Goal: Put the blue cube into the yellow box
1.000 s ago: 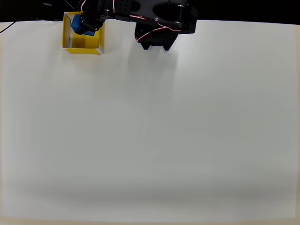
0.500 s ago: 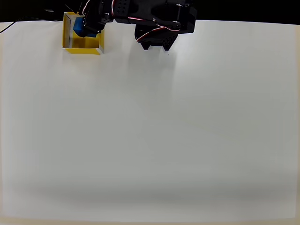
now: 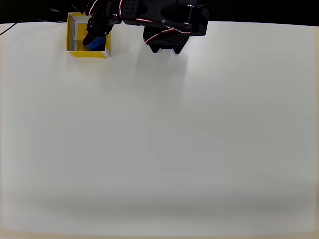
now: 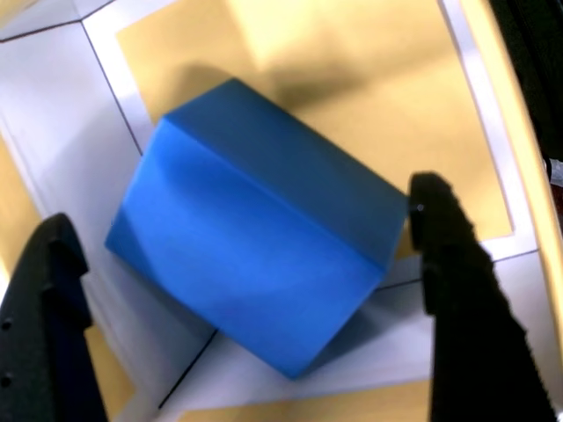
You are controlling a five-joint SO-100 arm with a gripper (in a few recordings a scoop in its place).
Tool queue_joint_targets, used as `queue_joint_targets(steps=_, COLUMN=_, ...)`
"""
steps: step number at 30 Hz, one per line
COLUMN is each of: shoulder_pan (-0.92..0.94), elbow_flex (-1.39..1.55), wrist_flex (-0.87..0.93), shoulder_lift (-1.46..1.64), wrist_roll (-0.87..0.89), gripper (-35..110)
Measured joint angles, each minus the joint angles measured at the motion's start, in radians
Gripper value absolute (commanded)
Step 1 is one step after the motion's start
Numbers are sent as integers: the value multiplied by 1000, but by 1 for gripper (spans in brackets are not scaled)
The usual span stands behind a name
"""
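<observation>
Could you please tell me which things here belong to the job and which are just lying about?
Job:
- cube, inside the box
- box
- gripper, fingers either side of the cube

Lying about:
- table
- cable at the table's far left edge

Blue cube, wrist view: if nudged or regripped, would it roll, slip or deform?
The blue cube has flat faces and crisp edges, so it probably slides rather than rolls. It looks rigid, unlikely to deform. Its matte surface suggests fair grip. It seems tilted inside the yellow box, so it may settle flat.
</observation>
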Motion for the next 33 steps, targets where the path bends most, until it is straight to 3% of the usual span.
queue_joint_targets(steps=10, shoulder_pan=-9, elbow_flex=-25, wrist_flex=25, shoulder_lift=2, wrist_roll=-66, gripper=0)
queue_joint_targets(steps=19, shoulder_pan=-115, elbow_flex=-173, wrist_flex=31, shoulder_lift=26, wrist_roll=-84, gripper=0)
queue_joint_targets(steps=25, shoulder_pan=-313, elbow_flex=-235, wrist_flex=31, shoulder_lift=95, wrist_roll=-31, gripper=0)
queue_joint_targets(steps=33, shoulder_pan=-747, elbow_flex=-247, wrist_flex=31, shoulder_lift=192, wrist_roll=-18, gripper=0)
